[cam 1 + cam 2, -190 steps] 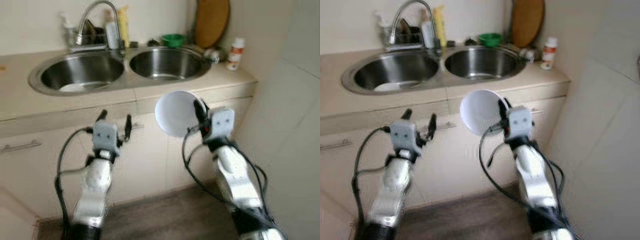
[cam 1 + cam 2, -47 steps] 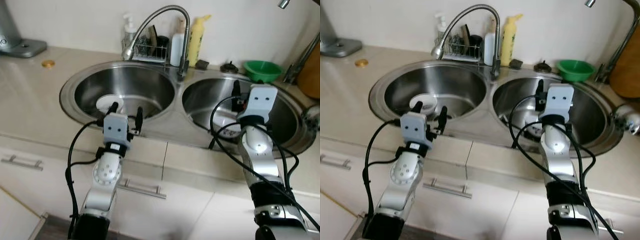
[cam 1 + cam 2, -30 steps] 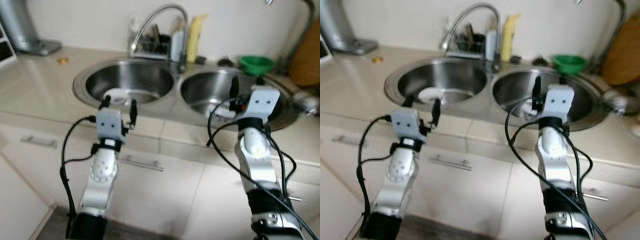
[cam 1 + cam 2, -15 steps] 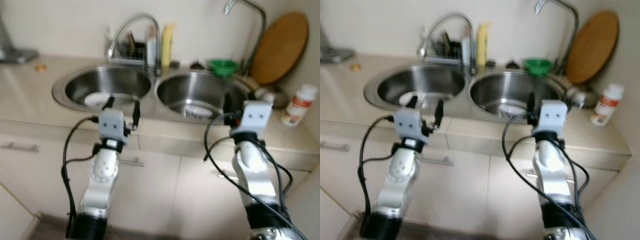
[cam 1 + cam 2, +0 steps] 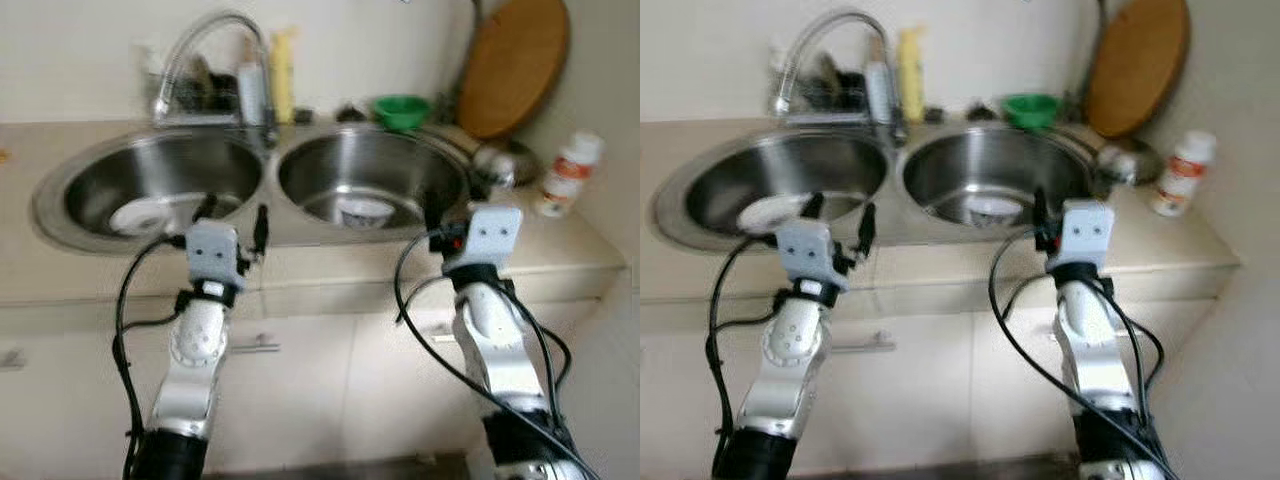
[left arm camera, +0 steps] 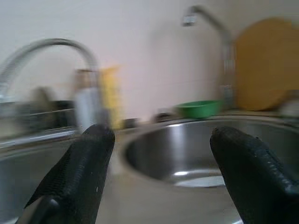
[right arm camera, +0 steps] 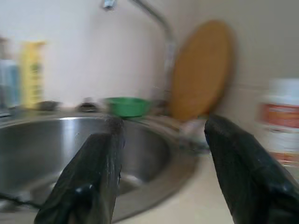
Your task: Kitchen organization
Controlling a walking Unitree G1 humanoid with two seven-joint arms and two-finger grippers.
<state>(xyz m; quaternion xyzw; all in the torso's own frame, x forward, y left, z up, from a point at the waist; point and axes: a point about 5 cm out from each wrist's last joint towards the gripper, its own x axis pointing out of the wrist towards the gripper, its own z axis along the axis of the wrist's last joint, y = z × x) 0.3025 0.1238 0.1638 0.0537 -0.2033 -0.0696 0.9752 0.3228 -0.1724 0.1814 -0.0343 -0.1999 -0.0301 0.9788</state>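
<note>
A double stainless sink [image 5: 265,180] is set into a beige surface [image 5: 560,240]. In the left basin [image 5: 150,180] lies a white plate [image 5: 140,213]. The left gripper [image 5: 232,212] hovers at the near rim of that basin, its fingers [image 6: 79,172] spread apart and holding nothing. Behind the divider stand a curved faucet [image 5: 200,50], a white bottle [image 5: 250,85] and a yellow bottle [image 5: 283,62]. The right basin [image 5: 370,175] holds a white bowl [image 5: 363,211] near its middle. A green bowl [image 5: 400,108] sits at the far rim. The right gripper [image 7: 161,163] hovers at the near right rim of this basin, fingers [image 7: 93,172] wide apart and empty. A round wooden board [image 5: 515,60] leans on the far wall, and a white bottle with an orange label [image 5: 565,175] stands on the surface at the right.
</note>
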